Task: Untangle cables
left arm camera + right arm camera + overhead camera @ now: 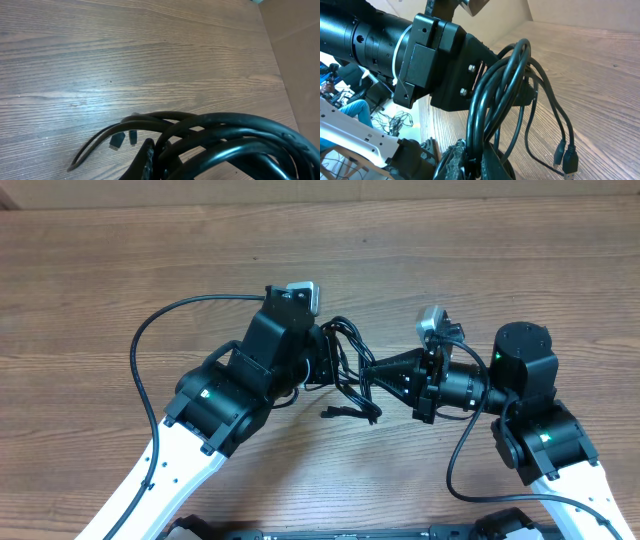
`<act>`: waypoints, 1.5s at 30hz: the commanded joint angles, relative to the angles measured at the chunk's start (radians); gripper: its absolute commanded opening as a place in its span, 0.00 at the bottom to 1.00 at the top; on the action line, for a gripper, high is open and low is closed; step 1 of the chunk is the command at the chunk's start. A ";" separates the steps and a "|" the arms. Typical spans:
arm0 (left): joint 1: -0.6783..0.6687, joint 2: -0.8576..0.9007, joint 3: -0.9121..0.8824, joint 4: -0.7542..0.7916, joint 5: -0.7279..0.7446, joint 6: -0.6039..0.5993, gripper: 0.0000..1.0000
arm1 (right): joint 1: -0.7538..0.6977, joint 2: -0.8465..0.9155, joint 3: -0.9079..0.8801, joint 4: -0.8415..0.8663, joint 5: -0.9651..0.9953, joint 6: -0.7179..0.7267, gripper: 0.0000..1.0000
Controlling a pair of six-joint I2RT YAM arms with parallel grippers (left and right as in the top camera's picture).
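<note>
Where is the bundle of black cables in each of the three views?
Overhead: the cable bundle is at the centre of the picture.
Left wrist: the bundle fills the bottom right, close to the lens.
Right wrist: the bundle hangs in loops at the centre.
Shared landmark: the wooden table.

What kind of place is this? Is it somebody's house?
Probably a robot lab or workshop: the left arm and right arm reach over a wooden table, holding black cables, and loose wires lie on the floor behind.
</note>
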 commanded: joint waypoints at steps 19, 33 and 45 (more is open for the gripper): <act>0.000 0.003 0.010 -0.003 -0.068 -0.006 0.04 | 0.005 -0.005 0.029 0.006 -0.009 0.003 0.04; 0.002 0.000 0.010 -0.025 -0.127 -0.007 0.04 | 0.005 -0.005 0.029 -0.015 -0.009 0.003 0.04; 0.028 -0.107 0.010 -0.037 -0.223 -0.002 0.04 | 0.005 -0.004 0.029 -0.017 0.003 0.003 0.04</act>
